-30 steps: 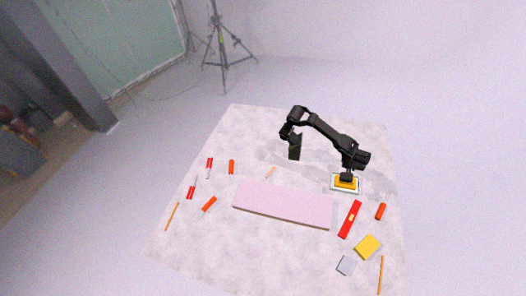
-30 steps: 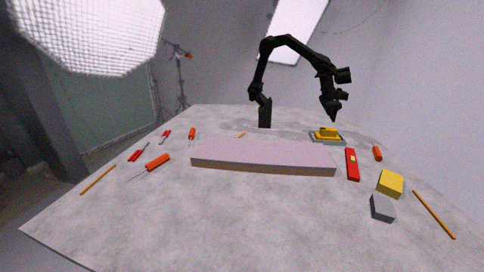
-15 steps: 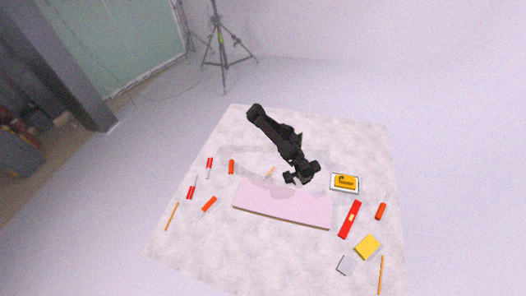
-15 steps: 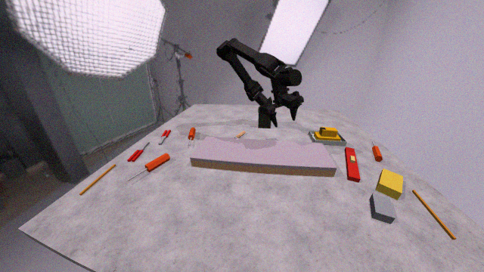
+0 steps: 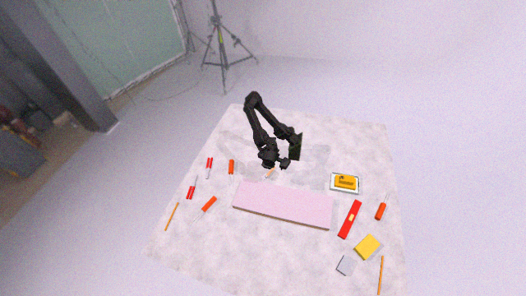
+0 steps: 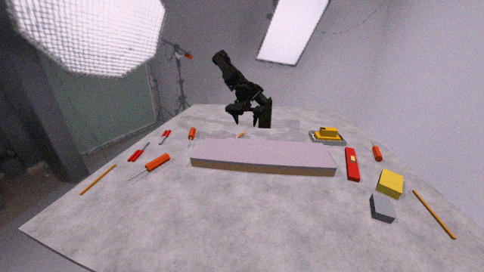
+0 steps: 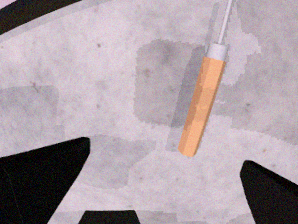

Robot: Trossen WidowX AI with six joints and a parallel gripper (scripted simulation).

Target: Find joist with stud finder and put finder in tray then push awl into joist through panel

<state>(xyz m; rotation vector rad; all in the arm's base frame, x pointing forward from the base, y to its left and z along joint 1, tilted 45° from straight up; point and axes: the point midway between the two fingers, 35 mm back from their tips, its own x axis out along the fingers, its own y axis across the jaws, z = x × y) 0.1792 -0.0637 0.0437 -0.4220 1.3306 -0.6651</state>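
The awl, with an orange-tan handle and thin metal shaft, lies on the table behind the floor panel. My gripper is open and empty above the table near the awl; in the wrist view the handle's end shows between the fingertips, nearer the right one. The pale pink floor panel lies flat, with no hole visible; the joist is hidden. The yellow stud finder sits in the tray, right of the panel's back.
A red level lies right of the panel, with a yellow block and grey block farther front. Orange screwdrivers lie on both sides, red-handled tools at left, and a pencil near each side edge.
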